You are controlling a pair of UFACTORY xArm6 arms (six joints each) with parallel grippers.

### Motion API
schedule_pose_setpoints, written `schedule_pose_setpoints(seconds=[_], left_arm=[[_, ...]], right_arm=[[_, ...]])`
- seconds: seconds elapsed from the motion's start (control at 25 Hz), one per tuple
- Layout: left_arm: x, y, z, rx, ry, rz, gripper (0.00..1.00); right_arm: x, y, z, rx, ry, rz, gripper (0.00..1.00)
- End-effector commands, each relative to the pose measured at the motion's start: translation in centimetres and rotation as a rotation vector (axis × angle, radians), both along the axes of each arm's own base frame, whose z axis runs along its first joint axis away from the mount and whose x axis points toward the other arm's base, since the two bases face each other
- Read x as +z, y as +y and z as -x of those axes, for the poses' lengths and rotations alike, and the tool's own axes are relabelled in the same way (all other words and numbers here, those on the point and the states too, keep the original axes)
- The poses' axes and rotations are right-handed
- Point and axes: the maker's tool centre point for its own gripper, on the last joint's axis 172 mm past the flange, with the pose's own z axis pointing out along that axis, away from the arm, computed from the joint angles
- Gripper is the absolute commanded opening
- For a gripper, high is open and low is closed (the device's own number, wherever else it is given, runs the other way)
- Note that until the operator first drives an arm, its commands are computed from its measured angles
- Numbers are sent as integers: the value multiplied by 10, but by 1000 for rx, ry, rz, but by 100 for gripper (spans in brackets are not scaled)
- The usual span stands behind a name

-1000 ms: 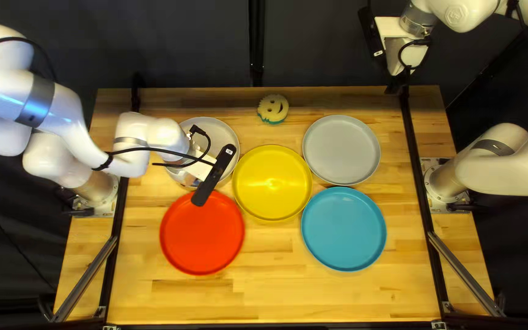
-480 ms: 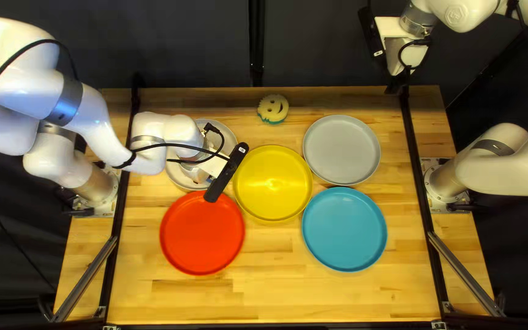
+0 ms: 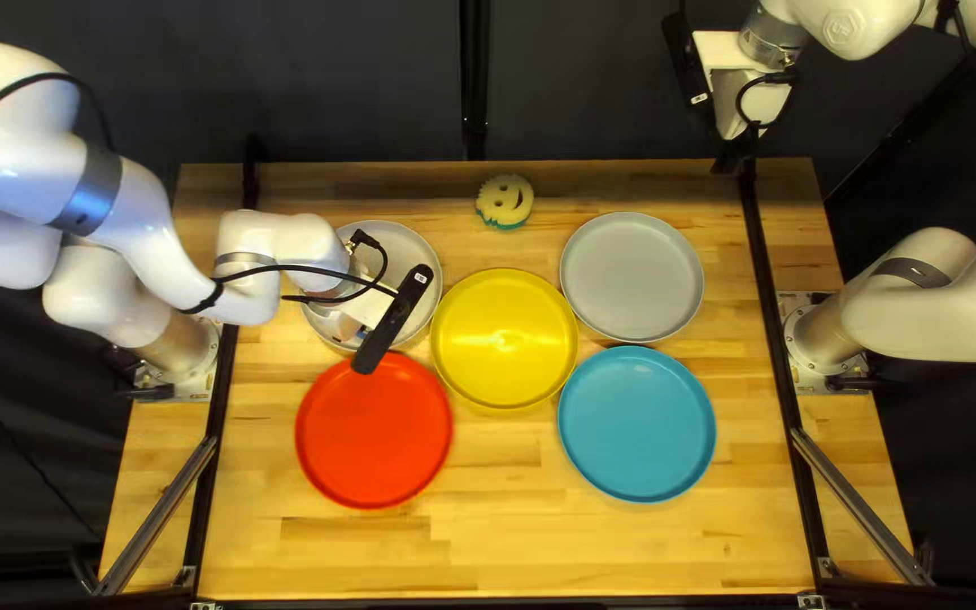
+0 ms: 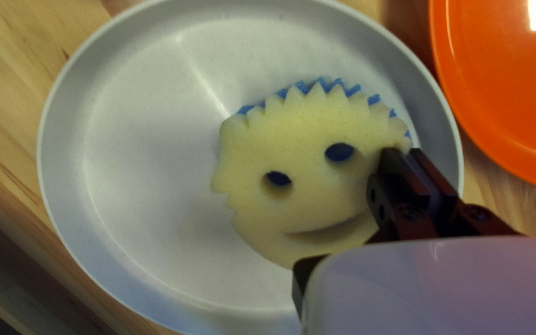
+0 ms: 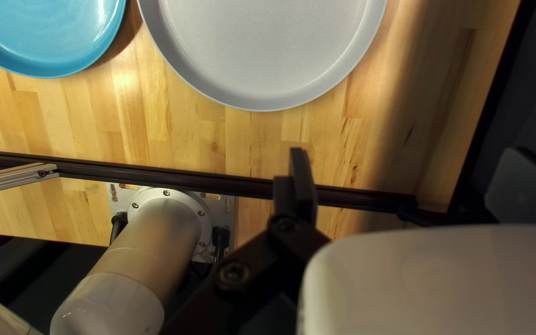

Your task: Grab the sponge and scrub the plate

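Observation:
My left gripper [image 4: 349,223] is shut on a yellow smiley-face sponge [image 4: 296,172] with a blue underside. The sponge lies flat on the bottom of a white plate [image 4: 63,116], toward the side nearest the orange plate. In the top left view this white plate [image 3: 416,246] sits at the table's left, mostly covered by my left wrist, and the held sponge is hidden there. My right gripper [image 3: 729,140] hangs high over the table's far right corner, open, with nothing in it; one of its fingers [image 5: 298,181] shows above the table's side rail.
A second smiley sponge [image 3: 505,201] lies near the far edge. An orange plate [image 3: 374,432], a yellow plate [image 3: 502,336], a grey plate [image 3: 630,275] and a blue plate [image 3: 636,422] crowd the middle. Bare wood runs along the near edge.
My left wrist swung right toward the yellow plate, then came back left, dragging the sponge across the white plate. The right arm has not moved.

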Motion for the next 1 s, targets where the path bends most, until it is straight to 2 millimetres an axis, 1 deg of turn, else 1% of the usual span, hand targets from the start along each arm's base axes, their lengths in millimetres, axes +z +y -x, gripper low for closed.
schedule_pose_setpoints(seconds=[0.04, 0.16, 0.24, 0.36, 0.44, 0.52, 0.6, 0.68, 0.76, 0.84, 0.92, 1.0], left_arm=[[-3, 1, 7, 12, 14, 4, 0], [-4, 2, 7, 15, 17, 7, 0], [-3, 2, 1, 15, 14, 8, 0], [-1, 5, -18, 11, 2, 6, 0], [-2, 8, -28, 8, -5, 6, 0], [-1, 10, -45, -1, -15, 4, 0], [0, 11, -58, -9, -24, 2, 0], [1, 12, -66, -16, -32, 0, 0], [0, 13, -68, -21, -35, -1, 0], [-2, 15, -65, -24, -33, 0, 0], [-5, 17, -56, -24, -28, 2, 0], [-9, 17, -42, -21, -19, 8, 0]], right_arm=[[0, 0, 0, 0, 0, 0, 100], [0, 0, 0, 0, 0, 0, 100], [0, 0, 0, 0, 0, 0, 100], [0, 0, 0, 0, 0, 0, 100], [0, 0, 0, 0, 0, 0, 100], [0, 0, 0, 0, 0, 0, 100], [0, 0, 0, 0, 0, 0, 100], [0, 0, 0, 0, 0, 0, 100], [0, 0, 0, 0, 0, 0, 100], [0, 0, 0, 0, 0, 0, 100], [0, 0, 0, 0, 0, 0, 100], [0, 0, 0, 0, 0, 0, 100]])
